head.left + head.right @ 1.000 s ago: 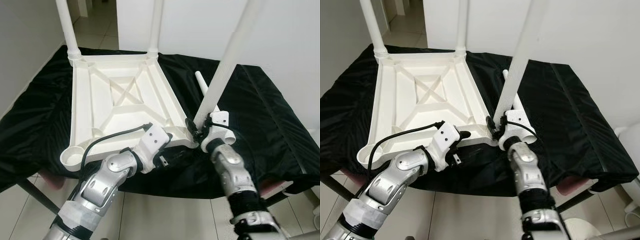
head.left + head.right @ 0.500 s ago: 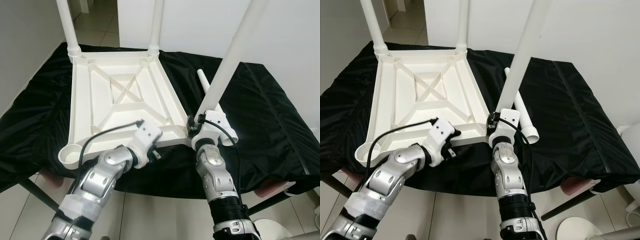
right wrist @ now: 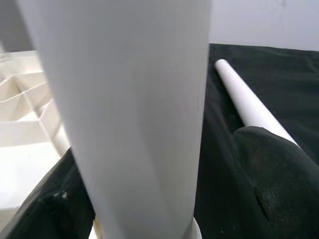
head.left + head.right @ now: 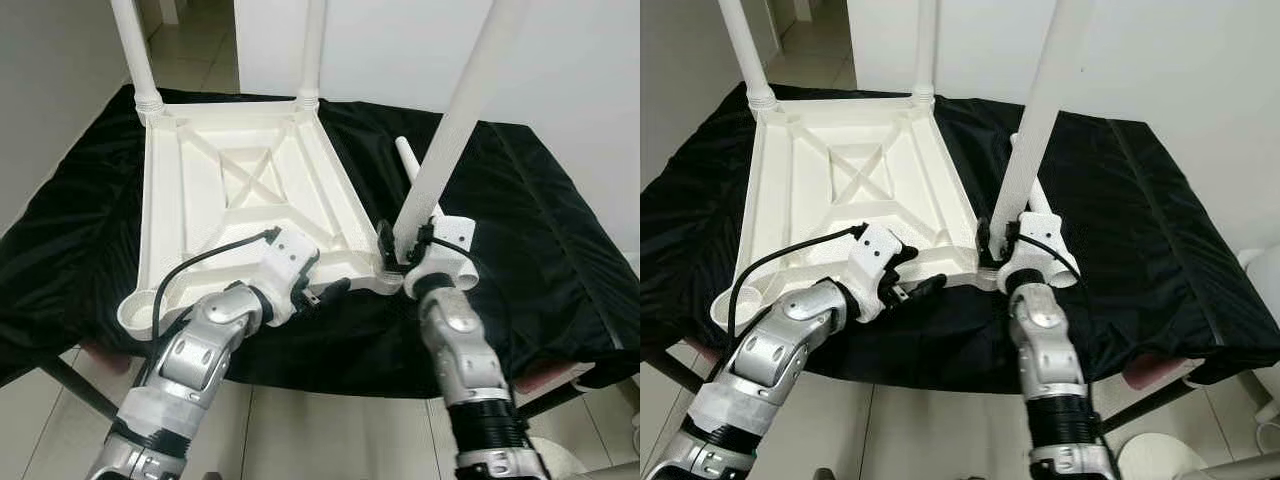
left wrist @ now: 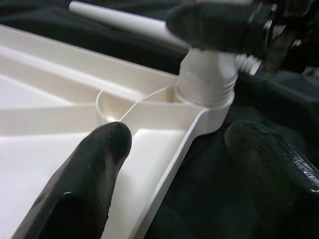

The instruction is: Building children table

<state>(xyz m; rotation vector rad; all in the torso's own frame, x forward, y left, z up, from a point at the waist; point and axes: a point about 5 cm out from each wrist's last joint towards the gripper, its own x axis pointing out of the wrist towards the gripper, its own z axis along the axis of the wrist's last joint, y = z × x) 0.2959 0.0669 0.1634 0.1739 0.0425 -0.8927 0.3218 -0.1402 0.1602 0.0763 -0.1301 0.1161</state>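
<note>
White plastic children table top (image 4: 240,205) lies upside down on a black cloth (image 4: 520,220) over the table, ribbed underside up. Two legs (image 4: 135,50) stand screwed into the far corner sockets. A third leg (image 4: 455,125) stands tilted at the near right corner socket (image 5: 207,87); threaded collar visible at its base, sitting in the socket.

Right gripper (image 4: 400,255) is open around that third leg just above the socket, one black finger (image 3: 279,174) on each side of the tube.

Left gripper (image 4: 325,292) is at the near edge of the table top, just left of the same corner. Its fingers (image 5: 94,169) are spread apart: one over the inside of the frame, the other over the cloth outside the rim, nothing gripped between them.

Fourth leg (image 4: 1040,205) lies loose on the cloth just behind the right gripper. Near left corner socket (image 4: 140,310) has no leg.
</note>
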